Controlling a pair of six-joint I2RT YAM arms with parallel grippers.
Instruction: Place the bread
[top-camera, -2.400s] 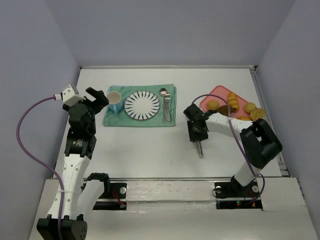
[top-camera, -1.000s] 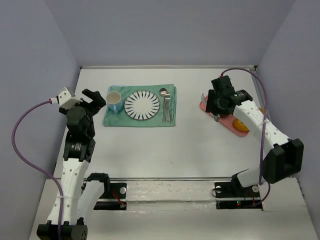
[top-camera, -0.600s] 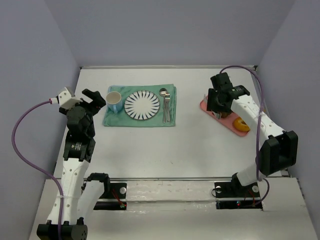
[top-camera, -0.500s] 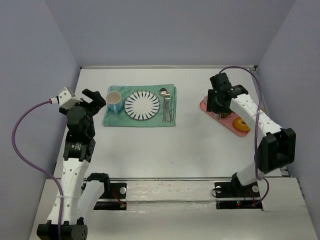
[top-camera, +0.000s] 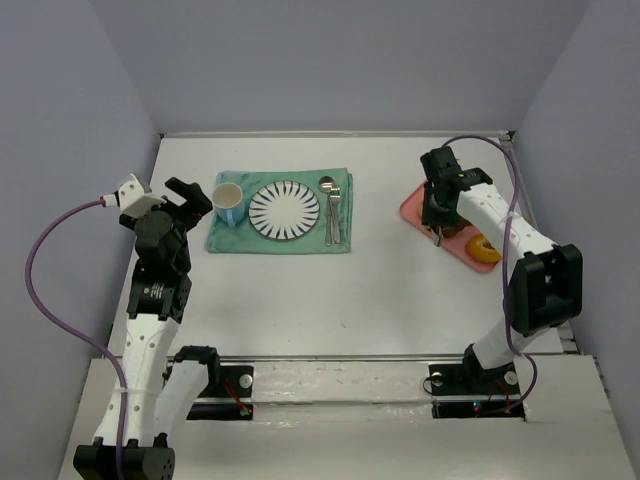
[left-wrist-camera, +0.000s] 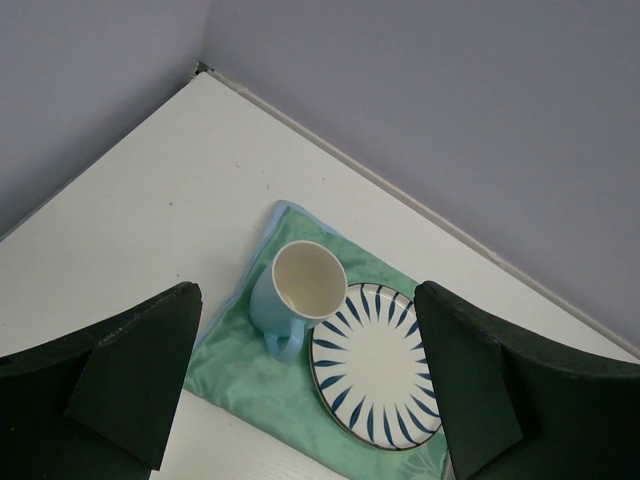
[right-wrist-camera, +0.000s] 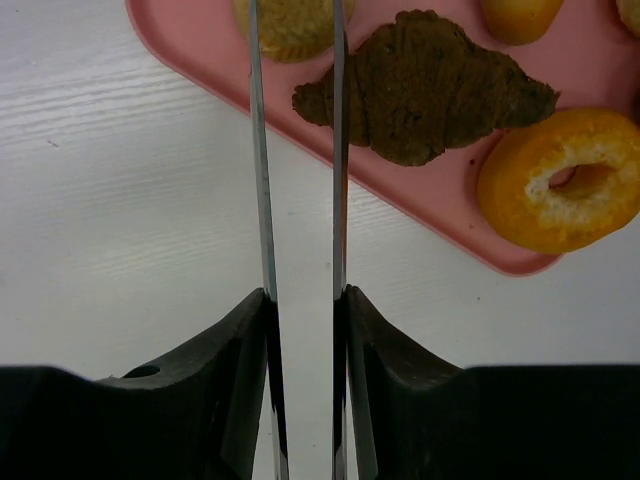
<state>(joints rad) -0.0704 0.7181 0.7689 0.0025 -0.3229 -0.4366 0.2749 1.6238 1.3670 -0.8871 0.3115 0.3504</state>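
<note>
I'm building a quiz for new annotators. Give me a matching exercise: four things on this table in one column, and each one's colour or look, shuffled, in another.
1. cup
2. plate
3. ring doughnut
4. croissant-shaped pastry

a. dark brown
b. pale blue outside, empty
c. orange, hole in the middle
d. white with dark blue rays

Pairs: 1-b, 2-d, 3-c, 4-a

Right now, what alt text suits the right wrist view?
The right pincer straddles the bread near the edge of the pink tray; contact is unclear. A dark brown pastry and an orange ring-shaped roll lie beside it.
</note>
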